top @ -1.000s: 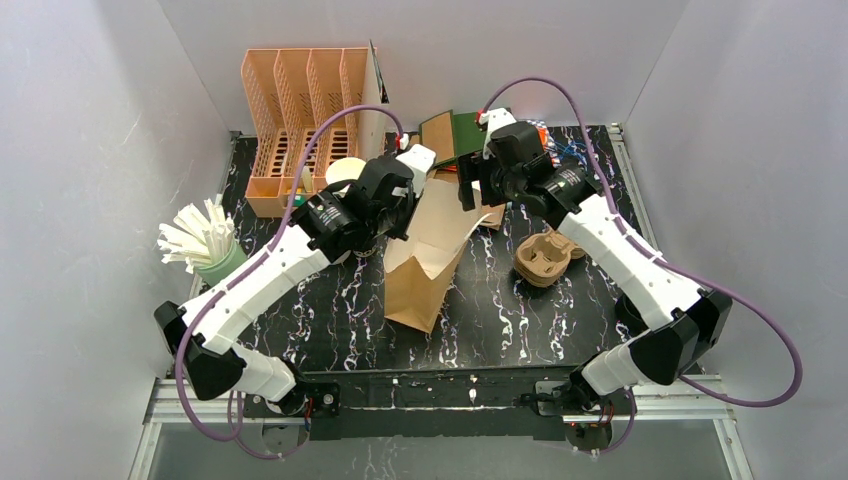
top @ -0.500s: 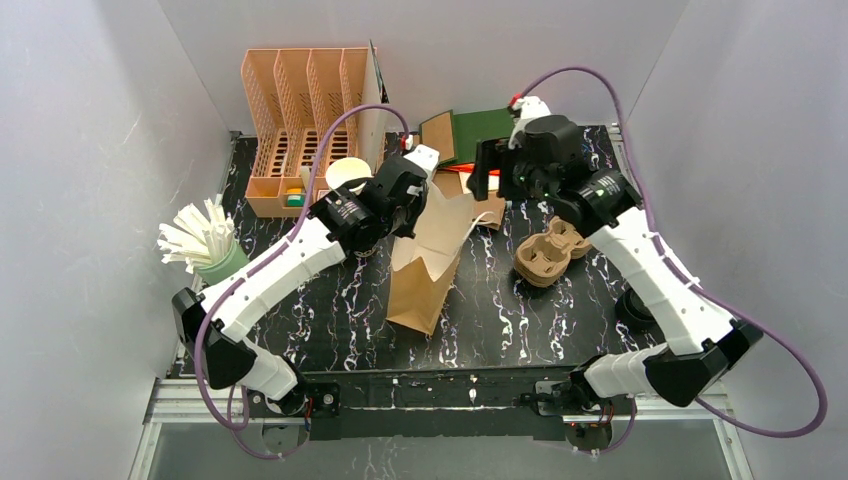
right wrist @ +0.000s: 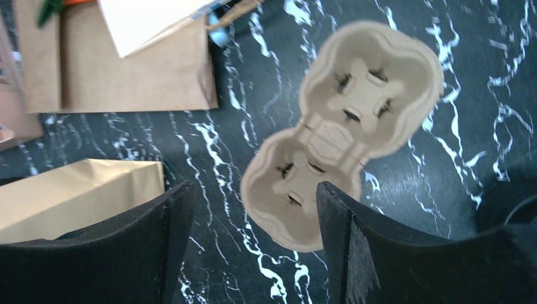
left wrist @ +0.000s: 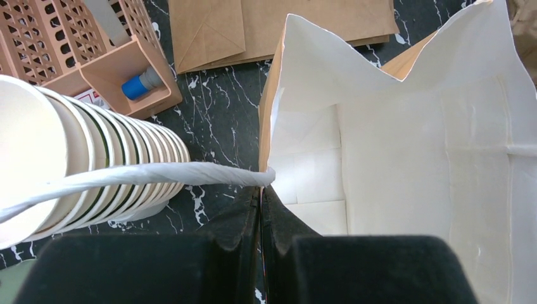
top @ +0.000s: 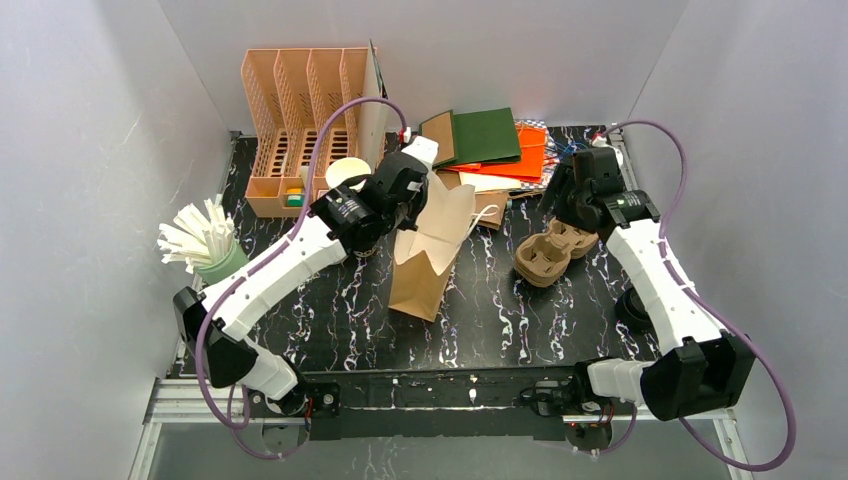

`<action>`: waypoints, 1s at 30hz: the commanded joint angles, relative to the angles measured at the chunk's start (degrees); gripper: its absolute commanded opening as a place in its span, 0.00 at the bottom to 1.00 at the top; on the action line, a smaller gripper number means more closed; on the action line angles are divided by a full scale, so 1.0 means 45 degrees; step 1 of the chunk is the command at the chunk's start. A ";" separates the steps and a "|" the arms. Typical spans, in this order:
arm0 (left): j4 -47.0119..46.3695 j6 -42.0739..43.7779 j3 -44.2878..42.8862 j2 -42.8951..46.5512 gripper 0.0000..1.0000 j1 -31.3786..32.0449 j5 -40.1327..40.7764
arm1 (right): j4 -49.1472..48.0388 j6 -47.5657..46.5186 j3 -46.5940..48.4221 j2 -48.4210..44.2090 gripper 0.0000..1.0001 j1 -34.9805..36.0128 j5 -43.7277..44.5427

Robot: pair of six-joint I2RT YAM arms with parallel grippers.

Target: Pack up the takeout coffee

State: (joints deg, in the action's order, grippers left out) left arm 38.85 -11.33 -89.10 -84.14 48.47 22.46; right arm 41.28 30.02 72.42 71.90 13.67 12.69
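No capped takeout coffee shows in any view. A brown paper bag stands open mid-table, its white inside facing the left wrist camera. My left gripper is shut on the bag's left rim, just under its twisted white handle. My right gripper hangs open over the table, above the near end of a pulp two-cup carrier, with nothing between its fingers.
A tall stack of lidless cups stands left of the bag. Behind it is an orange mesh organizer. A cup of white straws sits far left. Flat bags and green and orange sheets lie at the back.
My right arm has swung away from the bag's top to the right and now hangs over the cup carrier. My left gripper keeps its hold, and the bag stands more upright.
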 commanded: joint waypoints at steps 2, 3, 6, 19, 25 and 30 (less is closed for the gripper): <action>-0.0639 0.0096 -0.0805 -0.0565 0.02 -0.0028 0.0401 | -0.0880 0.1307 -0.1326 -0.0621 0.78 -0.0515 0.1258; -0.0737 0.0082 -0.0837 -0.0664 0.02 -0.0028 0.0305 | -0.1119 0.1409 -0.1587 -0.0672 0.78 -0.0635 0.1169; -0.1066 0.0140 -0.0962 -0.0834 0.05 -0.0028 -0.0095 | -0.1741 0.1786 -0.2174 -0.0680 0.78 -0.0859 0.1078; -0.0738 0.0551 -0.2747 -0.1372 0.54 -0.0028 -0.0026 | -0.4923 0.2445 -0.3279 0.0263 0.80 -0.1262 0.0373; -0.0565 0.0310 -0.2986 -0.0919 0.57 -0.0028 -0.0702 | -0.4640 0.2480 -0.2911 0.0999 0.61 -0.1845 -0.0057; -0.0528 0.0074 -0.3037 -0.0250 0.57 -0.0028 -0.2016 | -0.4215 0.2162 -0.2830 0.1189 0.16 -0.2282 0.0403</action>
State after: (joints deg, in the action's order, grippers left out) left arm 35.22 -9.87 -100.99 -90.04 48.47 18.50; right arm 22.46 40.34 58.15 76.97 4.97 13.02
